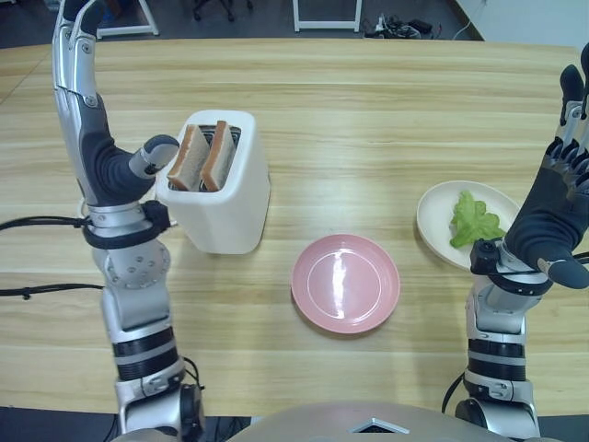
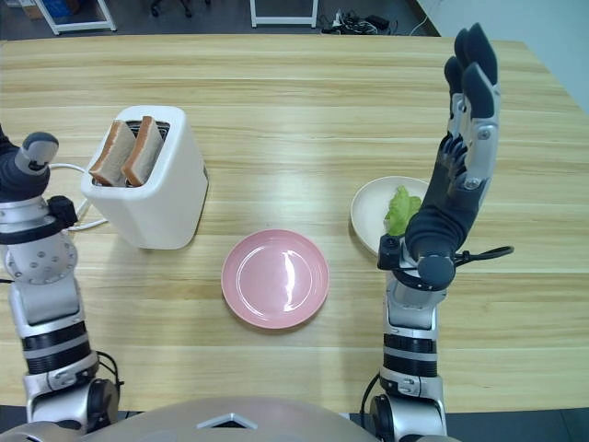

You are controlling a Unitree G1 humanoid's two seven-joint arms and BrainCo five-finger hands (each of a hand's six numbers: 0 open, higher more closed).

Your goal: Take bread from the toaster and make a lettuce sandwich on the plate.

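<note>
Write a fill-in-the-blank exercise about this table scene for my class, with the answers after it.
Two slices of bread stand in the white ____. The middle plate is ____ in colour. On the white plate lies a leaf of ____. The left hand and the right hand both hold ____.
Missing words: toaster; pink; lettuce; nothing.

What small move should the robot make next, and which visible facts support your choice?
Probably turn and lower the open left hand to the nearer bread slice. That hand stands open right beside the toaster, thumb near the bread, and both slices stick up from the slots. The pink plate is bare, so bread likely comes before the lettuce.
</note>
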